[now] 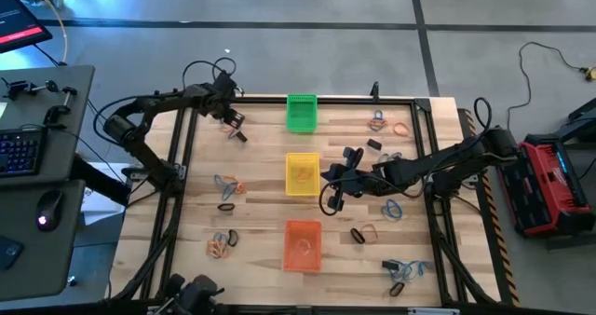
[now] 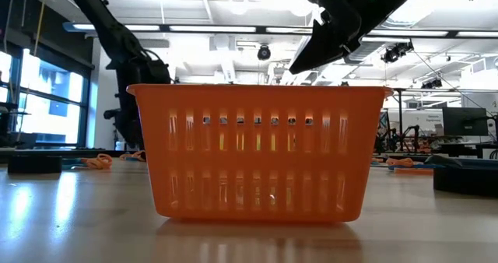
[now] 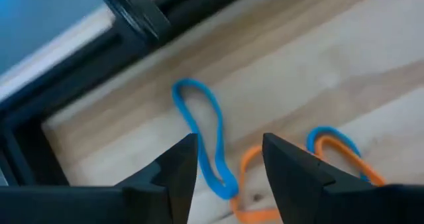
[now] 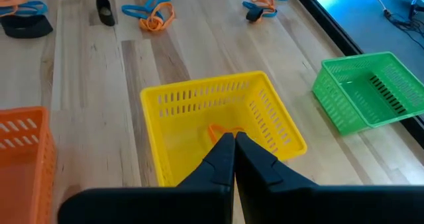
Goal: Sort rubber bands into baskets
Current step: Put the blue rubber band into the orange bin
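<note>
Baskets sit in a column mid-table: green at twelve o'clock, yellow central, orange at six. The right gripper, fingers clenched and empty, hangs over the yellow basket, at three o'clock of its centre. The left gripper, near eleven o'clock, is released, fingers astride a blue band lying beside orange bands. More bands are scattered on both sides.

In your low view, the orange basket is hiding the other baskets; the right gripper's fingers are covering part of an orange band.
</note>
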